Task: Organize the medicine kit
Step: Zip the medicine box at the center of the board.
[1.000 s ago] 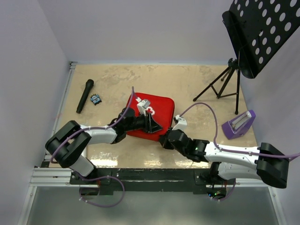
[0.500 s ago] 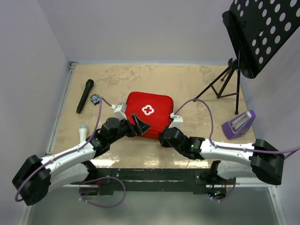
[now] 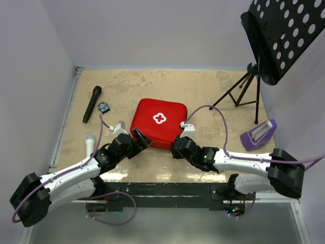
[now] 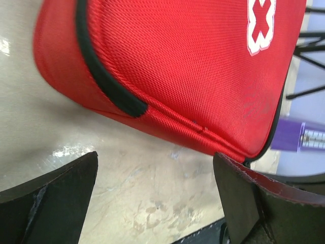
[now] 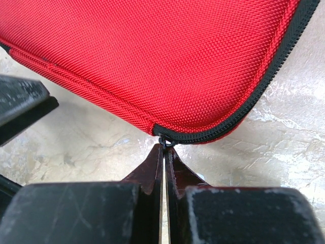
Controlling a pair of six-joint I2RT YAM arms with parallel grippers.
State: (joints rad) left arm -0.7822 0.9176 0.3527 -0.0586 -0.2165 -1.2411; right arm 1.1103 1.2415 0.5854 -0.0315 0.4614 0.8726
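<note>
- The red soft zip case [image 3: 158, 124] with a white cross lies shut on the beige table [image 3: 203, 91]
- Our left gripper [image 4: 157, 198] gapes just beside it, bracing nothing
- Our right gripper [image 5: 163, 152] pinches the small black zipper pull [image 5: 165, 142]; we may drag the case

The left arm [image 3: 66, 177] and right arm [image 3: 244, 163] are white tubes linked by bulky black joints [image 3: 29, 199]. A lilac cable [image 3: 209, 106] runs from each wrist back along its arm. A small white block [image 3: 120, 125] sits on each wrist. The fingers [image 4: 56, 198] are matte black wedges, scuffed pale along their edges.
</note>
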